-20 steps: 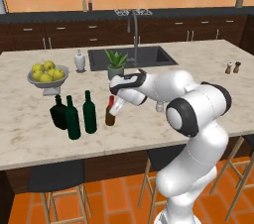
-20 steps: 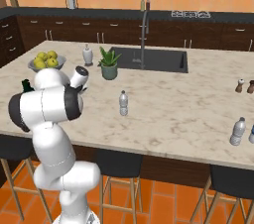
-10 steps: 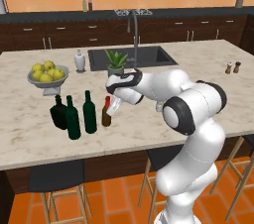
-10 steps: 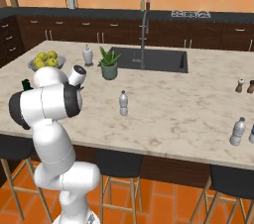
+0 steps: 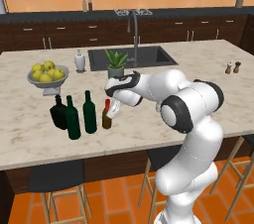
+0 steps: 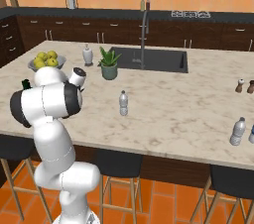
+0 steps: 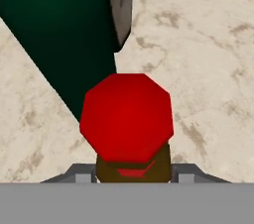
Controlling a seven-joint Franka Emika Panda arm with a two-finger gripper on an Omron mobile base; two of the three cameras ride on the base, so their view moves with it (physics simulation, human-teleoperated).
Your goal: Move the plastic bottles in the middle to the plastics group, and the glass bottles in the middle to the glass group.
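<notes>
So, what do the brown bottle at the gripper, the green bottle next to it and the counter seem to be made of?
Brown bottle: probably dark glass, dull amber body, with a matte red cap, likely plastic or painted metal. Green bottle: probably glass, very dark green, smooth wine-bottle shape, little shine in this render. Counter: looks like polished stone, marble or granite, cream with brownish veins.

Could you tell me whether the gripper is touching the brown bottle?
Touching: in the hand view the gripper fingers sit flush against the brown bottle on both sides.

place: kitchen | shown by: marble island counter (image 5: pixel 198 59), sink (image 5: pixel 131 57) with faucet (image 5: pixel 134 27), dark cabinets (image 6: pixel 30 32), fruit bowl (image 5: pixel 47 80)
</notes>
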